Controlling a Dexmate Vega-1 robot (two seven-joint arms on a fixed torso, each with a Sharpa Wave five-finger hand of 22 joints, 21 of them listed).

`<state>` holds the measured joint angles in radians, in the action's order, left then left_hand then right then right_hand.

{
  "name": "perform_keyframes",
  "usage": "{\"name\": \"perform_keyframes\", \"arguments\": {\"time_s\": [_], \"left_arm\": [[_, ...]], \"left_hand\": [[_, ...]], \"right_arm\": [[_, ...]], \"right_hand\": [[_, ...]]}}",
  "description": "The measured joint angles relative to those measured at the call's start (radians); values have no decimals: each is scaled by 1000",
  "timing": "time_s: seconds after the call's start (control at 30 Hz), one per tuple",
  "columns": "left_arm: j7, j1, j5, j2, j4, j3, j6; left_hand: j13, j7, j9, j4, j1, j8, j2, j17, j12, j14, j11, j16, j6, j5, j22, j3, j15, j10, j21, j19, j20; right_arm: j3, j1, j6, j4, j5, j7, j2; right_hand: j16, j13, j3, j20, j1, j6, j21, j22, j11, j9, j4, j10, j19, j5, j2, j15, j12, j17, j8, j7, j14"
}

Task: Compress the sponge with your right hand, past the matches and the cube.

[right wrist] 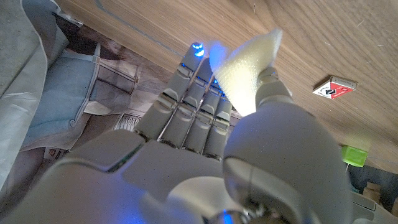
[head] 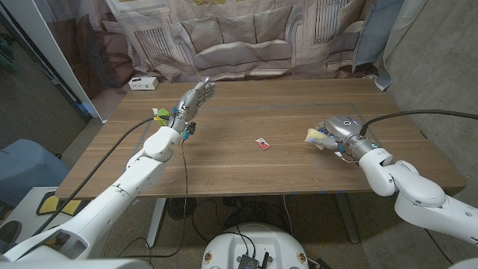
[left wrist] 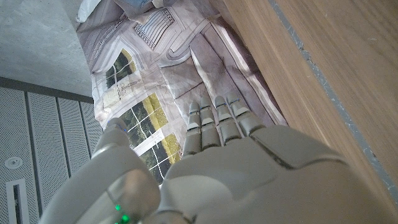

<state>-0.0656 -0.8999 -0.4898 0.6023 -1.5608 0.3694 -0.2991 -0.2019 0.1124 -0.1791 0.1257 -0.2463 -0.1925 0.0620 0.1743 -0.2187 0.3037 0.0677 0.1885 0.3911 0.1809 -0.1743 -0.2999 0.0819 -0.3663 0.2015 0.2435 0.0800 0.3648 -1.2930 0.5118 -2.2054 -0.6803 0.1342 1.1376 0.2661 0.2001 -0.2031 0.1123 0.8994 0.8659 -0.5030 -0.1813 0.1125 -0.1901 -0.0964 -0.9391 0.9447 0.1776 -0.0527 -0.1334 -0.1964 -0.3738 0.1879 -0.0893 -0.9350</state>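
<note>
Sponge (head: 315,136), pale yellow, is sitting in the right hand (head: 337,134) at the right side of the table (head: 299,104), one corner poking out leftward past the fingers (right wrist: 193,118). In the right wrist view the sponge (right wrist: 245,71) is showing as a wedge caught between the thumb and the curled fingers, so that hand is grasping it. To the left of the hand, near the middle of the table, a small red matchbox (head: 262,143) is lying flat, apart from everything else. A green object (head: 160,113) is sitting at the far left by the left hand (head: 193,101); whether it is the cube is hard to tell.

The squeeze looks to be under way. To do it well, the fingers should be closing evenly toward the thumb, keeping the sponge centred in the palm so the free corner is not slipping out. Closing slowly would help, since the foam is soft and likely to spring back.

The left hand is being held up over the far left of the table, fingers straight and together, holding nothing.
</note>
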Motion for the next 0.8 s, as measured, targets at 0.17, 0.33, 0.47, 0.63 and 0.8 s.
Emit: {"name": "perform_keyframes", "arguments": {"time_s": [0.17, 0.33, 0.47, 0.63, 0.8], "left_arm": [[-2, 0, 1, 0, -3, 0, 4], [-3, 0, 2, 0, -6, 1, 5], [-6, 0, 4, 0, -7, 2, 9], [-10, -1, 7, 0, -9, 2, 11], [-12, -2, 7, 0, -9, 2, 12]], "left_hand": [[0, 0, 0, 0, 0, 0, 0, 0, 0, 0, 0, 0, 0, 0, 0, 0, 0, 0, 0, 0, 0], [0, 0, 0, 0, 0, 0, 0, 0, 0, 0, 0, 0, 0, 0, 0, 0, 0, 0, 0, 0, 0], [0, 0, 0, 0, 0, 0, 0, 0, 0, 0, 0, 0, 0, 0, 0, 0, 0, 0, 0, 0, 0], [0, 0, 0, 0, 0, 0, 0, 0, 0, 0, 0, 0, 0, 0, 0, 0, 0, 0, 0, 0, 0], [0, 0, 0, 0, 0, 0, 0, 0, 0, 0, 0, 0, 0, 0, 0, 0, 0, 0, 0, 0, 0]], "right_arm": [[20, 15, 2, 7, -8, -13, 1], [27, 20, 2, 11, -16, -20, 1], [53, 40, 1, 30, -21, -27, -6], [82, 63, 2, 49, -28, -33, -14], [98, 73, 5, 57, -37, -39, -19]], "right_hand": [[0, 0, 0, 0, 0, -10, 0, 0, 0, 0, 0, 0, 0, 0, 0, 3, 0, 0, 0, 1, 3], [0, 0, 0, 0, -5, -11, 0, 0, 0, 0, 0, 0, 0, 0, 5, 3, 0, 0, 0, 0, 3], [-4, 0, 0, 0, -5, -11, 0, 0, 0, 0, 0, 0, 0, 0, 5, 3, 0, 1, 0, 0, 3], [-4, 0, 0, 6, -8, -11, 4, 0, 4, 0, 0, 11, -5, 0, 2, 1, 0, 0, 0, 0, 5], [-8, 0, 4, 3, -9, -20, 4, 0, 4, 0, -1, 18, -8, 0, 1, 4, 4, 0, 0, -2, 12]]}}
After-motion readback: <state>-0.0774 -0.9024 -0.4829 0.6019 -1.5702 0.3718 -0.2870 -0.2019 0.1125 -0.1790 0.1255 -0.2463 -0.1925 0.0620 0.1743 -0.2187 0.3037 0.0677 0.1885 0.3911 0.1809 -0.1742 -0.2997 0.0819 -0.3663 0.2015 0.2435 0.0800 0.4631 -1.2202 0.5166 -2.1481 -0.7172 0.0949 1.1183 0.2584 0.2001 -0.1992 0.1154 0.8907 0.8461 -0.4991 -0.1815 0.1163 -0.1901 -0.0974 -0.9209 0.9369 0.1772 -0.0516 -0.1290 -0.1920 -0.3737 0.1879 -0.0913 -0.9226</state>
